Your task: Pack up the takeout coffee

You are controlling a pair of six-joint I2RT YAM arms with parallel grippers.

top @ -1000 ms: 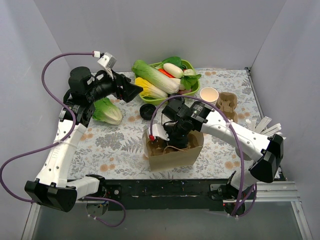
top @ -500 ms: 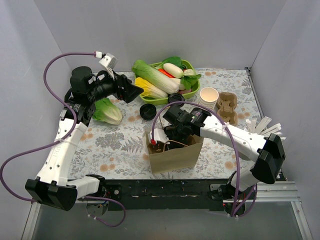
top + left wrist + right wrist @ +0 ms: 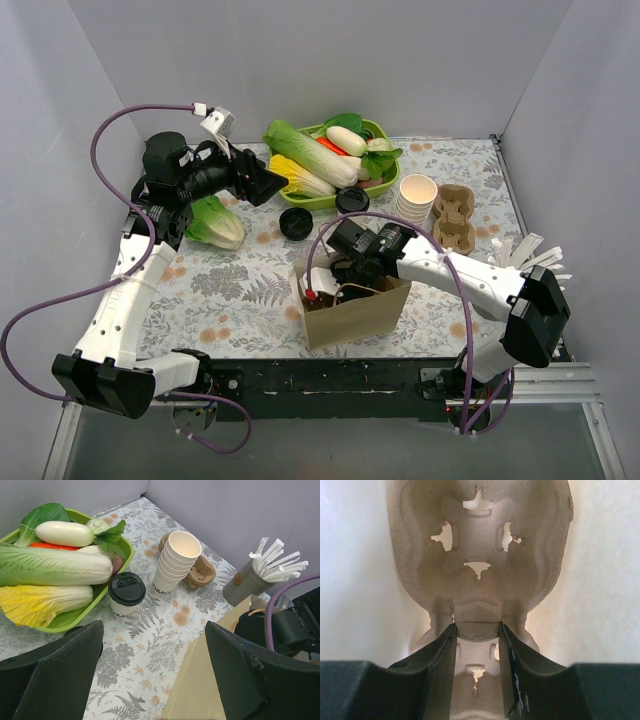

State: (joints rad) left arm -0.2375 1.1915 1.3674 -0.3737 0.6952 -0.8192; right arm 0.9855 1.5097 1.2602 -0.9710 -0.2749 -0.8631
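1. Table (image 3: 230, 290): floral cloth, grey walls on three sides.
2. L arm (image 3: 130, 300): raised over far-left of table. Left gripper (image 3: 154, 630) has jaws wide apart, nothing btwn them, aimed toward the cups.
3. R arm (image 3: 470, 275): bent inward, wrist down in mouth of bag. Right gripper (image 3: 476, 630) is clamped on centre ridge of pulp cup carrier (image 3: 480, 540), one finger each side, touching.
4. Paper bag (image 3: 355, 315): brown, upright, open top, near-centre of table; carrier lies inside it.
5. Green tray (image 3: 70, 621): far centre, w/ napa cabbages, white radish, leafy greens, something red-orange.
6. Loose cabbage (image 3: 215, 222): on cloth, left side, under L arm.
7. 2nd pulp carrier (image 3: 455, 212): on cloth, right of cup stack, touching or just beside it.
8. Cup stack (image 3: 175, 560): lidless cream cups, upright.
9. Grey holder (image 3: 245, 582): white wrapped sticks, right edge.
10. Takeout coffee (image 3: 126, 594): cream cup, black lid on, upright on cloth just beside tray rim, near cup stack, behind bag, not in it. No gripper on it.
11. Loose black lid (image 3: 293, 223): flat on cloth, left of coffee.
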